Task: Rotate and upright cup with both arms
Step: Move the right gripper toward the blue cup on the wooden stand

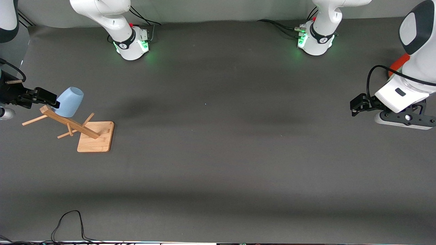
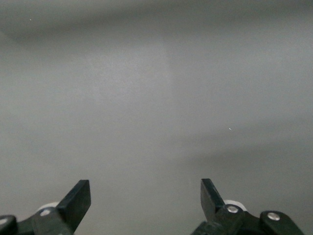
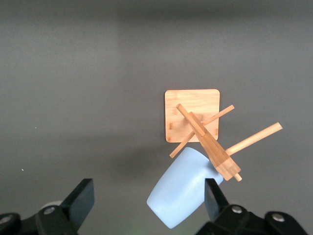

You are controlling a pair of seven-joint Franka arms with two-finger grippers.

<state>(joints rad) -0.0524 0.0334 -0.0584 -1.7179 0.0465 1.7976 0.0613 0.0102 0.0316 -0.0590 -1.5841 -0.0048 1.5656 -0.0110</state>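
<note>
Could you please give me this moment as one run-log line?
cup: hung on wooden rack, untouched | right gripper: jaws open, above cup | left gripper: jaws open, waiting over bare table

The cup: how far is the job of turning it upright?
Nothing looks done: the cup hangs upside down on a peg of the wooden rack. The right gripper hovers open beside it, gripping nothing. The left gripper waits, open. Grasping, rotating and uprighting remain.
</note>
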